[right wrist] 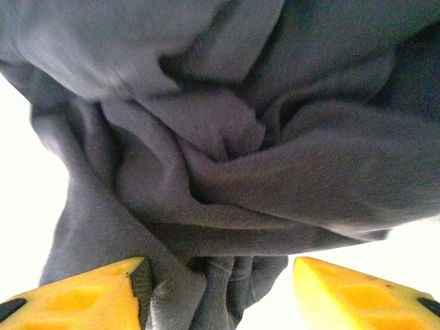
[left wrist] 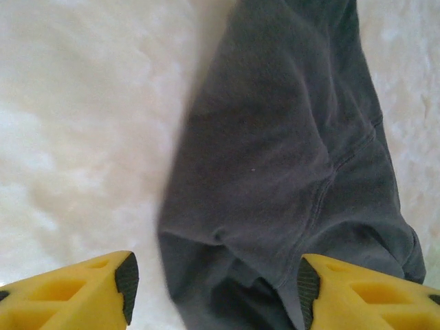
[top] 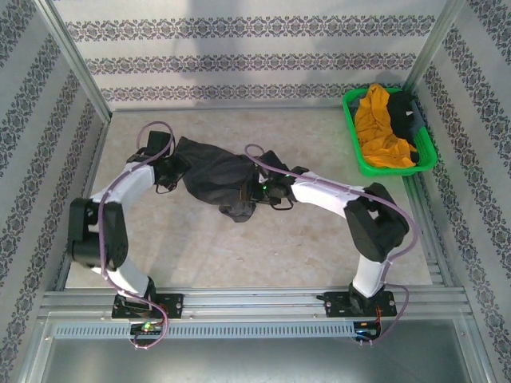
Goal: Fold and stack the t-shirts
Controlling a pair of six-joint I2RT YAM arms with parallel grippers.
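The charcoal t-shirt (top: 214, 177) was found bunched on the table (top: 239, 255), well short of being spread, let alone folded. Its left end was straddled by the left fingers (top: 165, 171), which were parted wide. In the left wrist view a flatter stretch of the cloth (left wrist: 289, 172) was seen lying between the pads without being pinched, so nothing was held there. This placing was judged to suit taking up an edge for pulling the shirt flat.

At the shirt's right, nearer part the right fingers (top: 271, 190) were likewise spread apart. A thick knot of folds (right wrist: 227, 158) was seen between them, brushed by one pad but not clamped. The other t-shirts, the mustard-orange t-shirt (top: 379, 124), the black t-shirt (top: 406, 112) and the grey-blue t-shirt, were left heaped in the green basket (top: 391, 169) at the far right, presumably awaiting their turn.

The left arm was folded with its elbow thrown out to the left and its forearm carried inward. The right arm was mirrored, elbow out to the right, forearm stretched across to the cloth.
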